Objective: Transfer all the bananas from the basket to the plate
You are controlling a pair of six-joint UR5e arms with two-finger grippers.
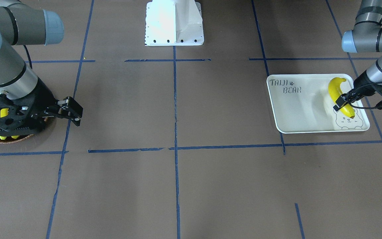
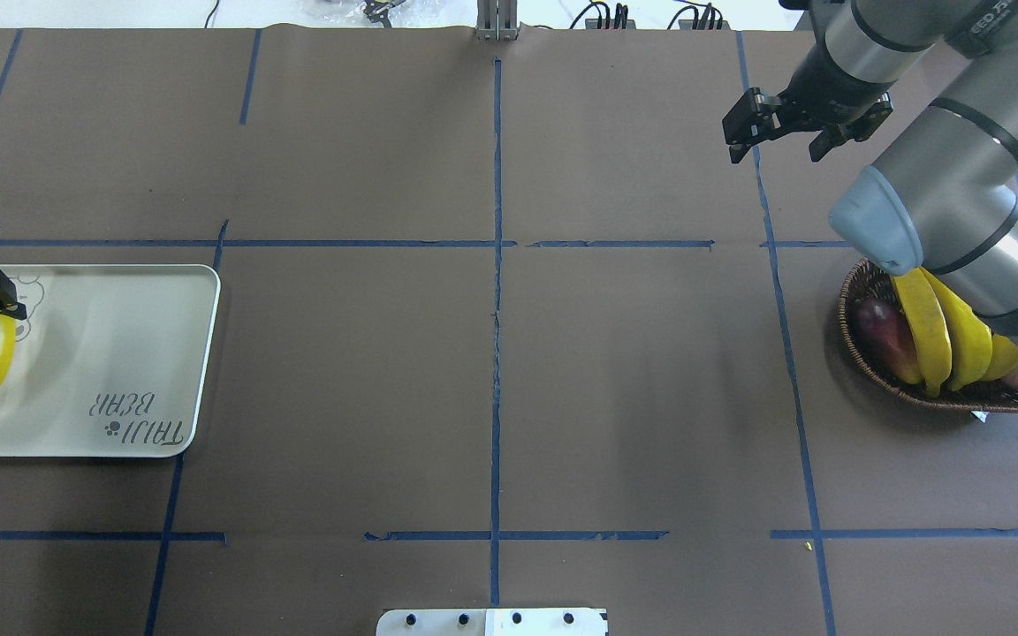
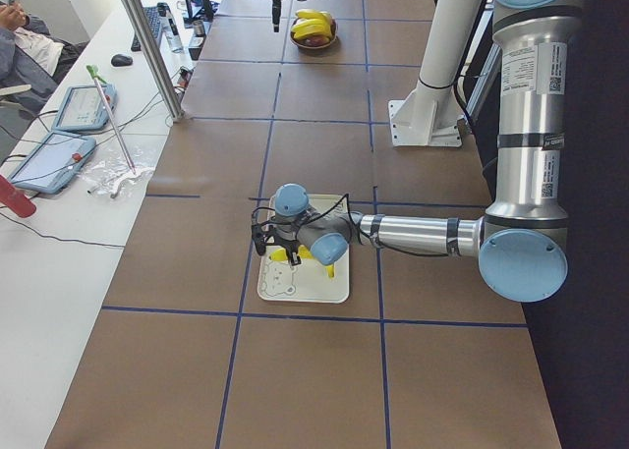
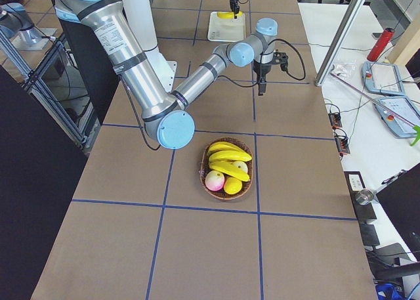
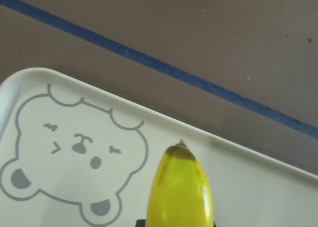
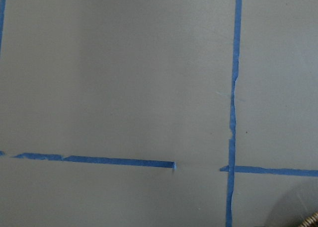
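My left gripper [image 1: 343, 101] is shut on one yellow banana [image 1: 335, 86] near its tip, low over the bear-face end of the off-white plate [image 1: 297, 109]. Whether the banana rests on the plate I cannot tell. The left wrist view shows the banana [image 5: 181, 192] and the plate's rim [image 5: 30, 75]. Three more bananas [image 2: 929, 327] lie in the wicker basket [image 2: 862, 371] at the table's other end, partly under my right arm. My right gripper [image 2: 774, 146] hangs open and empty beyond the basket, over bare table.
Rounded red-and-cream fruit [image 4: 214, 180] and a small yellow fruit [image 4: 233, 185] share the basket [image 4: 205, 175]. The white robot base [image 1: 174, 23] stands at the table's middle edge. Blue tape lines cross the brown table. A person sits at a side desk [image 3: 20, 36].
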